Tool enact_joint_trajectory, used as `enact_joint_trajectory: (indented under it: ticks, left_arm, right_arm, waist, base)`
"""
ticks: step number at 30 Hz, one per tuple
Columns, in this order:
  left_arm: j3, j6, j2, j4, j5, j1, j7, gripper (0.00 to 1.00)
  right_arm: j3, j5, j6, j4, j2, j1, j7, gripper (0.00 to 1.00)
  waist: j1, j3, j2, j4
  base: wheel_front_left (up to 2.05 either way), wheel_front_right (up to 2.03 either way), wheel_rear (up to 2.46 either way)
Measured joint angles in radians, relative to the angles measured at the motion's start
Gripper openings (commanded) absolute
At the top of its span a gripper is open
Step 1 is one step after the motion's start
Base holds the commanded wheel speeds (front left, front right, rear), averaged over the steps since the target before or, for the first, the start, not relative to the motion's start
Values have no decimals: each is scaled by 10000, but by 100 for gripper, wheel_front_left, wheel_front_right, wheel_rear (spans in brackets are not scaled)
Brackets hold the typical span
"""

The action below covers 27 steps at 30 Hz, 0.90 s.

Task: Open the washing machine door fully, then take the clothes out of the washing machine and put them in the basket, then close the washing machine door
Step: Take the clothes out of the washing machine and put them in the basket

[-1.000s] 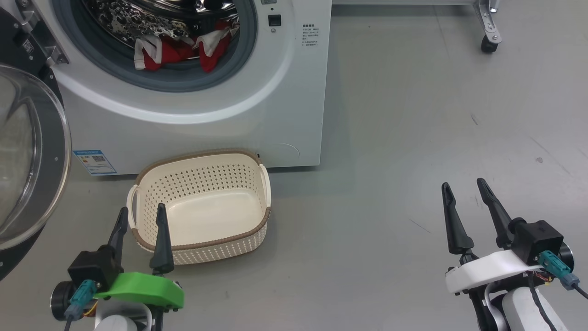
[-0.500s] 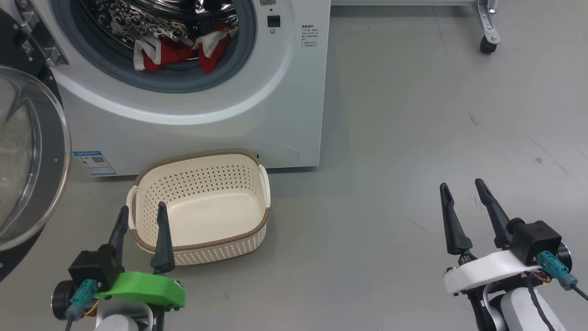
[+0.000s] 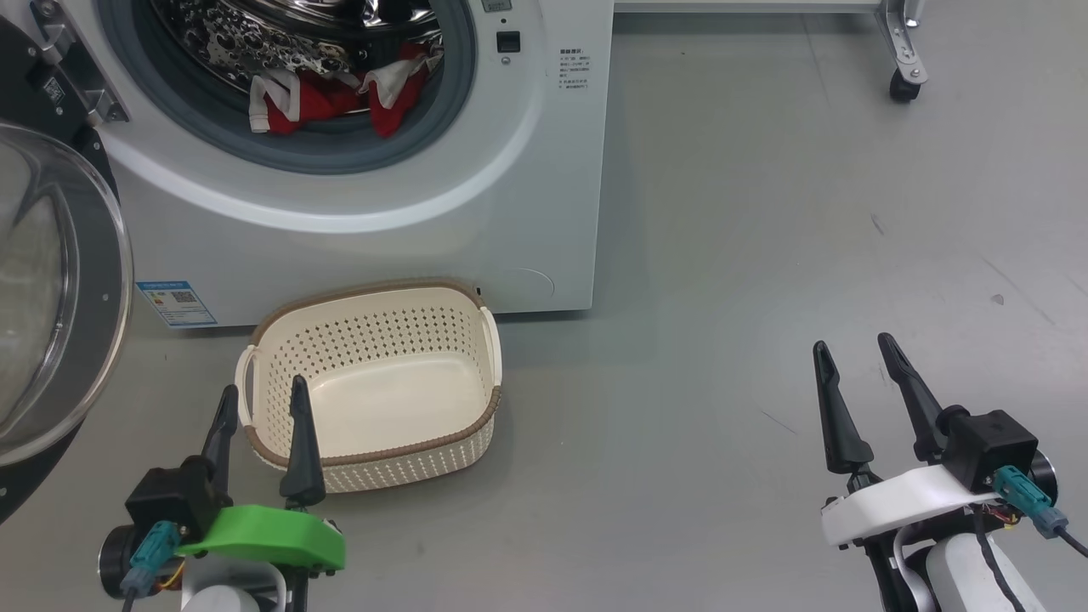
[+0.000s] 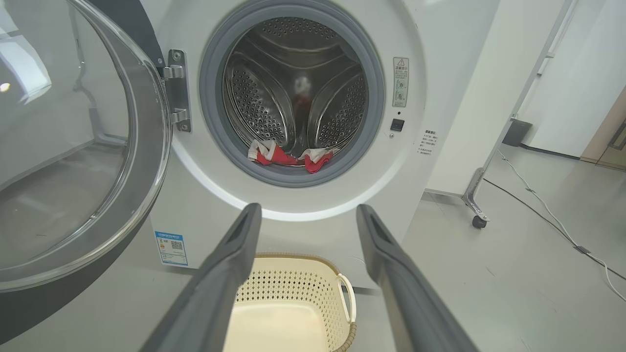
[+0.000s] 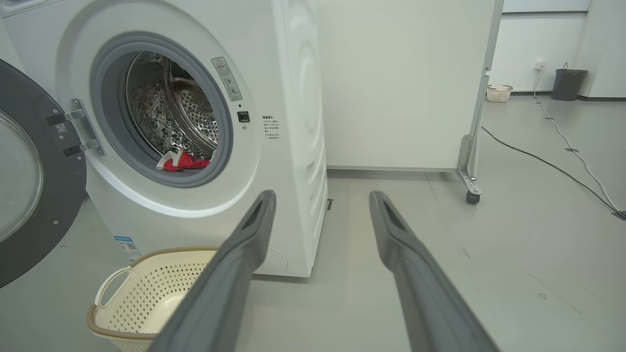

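Observation:
The white washing machine [image 3: 510, 212] fills the upper left of the head view, and its round door [image 3: 59, 280] hangs swung open at the far left. Red and white clothes [image 3: 340, 98] lie at the front lip of the steel drum [image 4: 293, 98]. On the floor in front stands the cream basket [image 3: 374, 382], with nothing in it. My left gripper [image 3: 262, 395] is open, its fingertips over the basket's near left rim. My right gripper [image 3: 852, 344] is open above bare floor, far right of the washer. In both wrist views the clothes [image 4: 288, 156] [image 5: 183, 161] are seen in the drum.
A white panel on a castor foot [image 3: 903, 81] stands behind and to the right of the washer. A cable [image 5: 562, 171] runs across the grey floor at the far right. A small bin [image 5: 567, 83] and another basket [image 5: 499, 93] sit by the far wall.
The head view shifts very slightly; the grippers and objects keep their places. Both grippers stay open.

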Motion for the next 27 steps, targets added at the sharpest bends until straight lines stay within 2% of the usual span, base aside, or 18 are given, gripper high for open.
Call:
enact_joint_trajectory:
  ticks: [13,23,27]
  left_arm:
    - [2,2,0,-88,0,17,0,100]
    - [2,4,0,-123,2,36,0,100]
    - [65,153,12,-140,244,37,0,100]
  right_arm:
    - [-59,0,2,-6,10,97,0,100]
    - [-94,0,2,-10,35,98,0,100]
    - [-105,-23,2,-10,36,103,0,100]
  waist:
    - [0,74,0,82]
    - [0,101,0,122]
    - [0,110,0,126]
  base:
    - [71,-71,0]
    - [116,-116,0]
    - [142,-142,0]
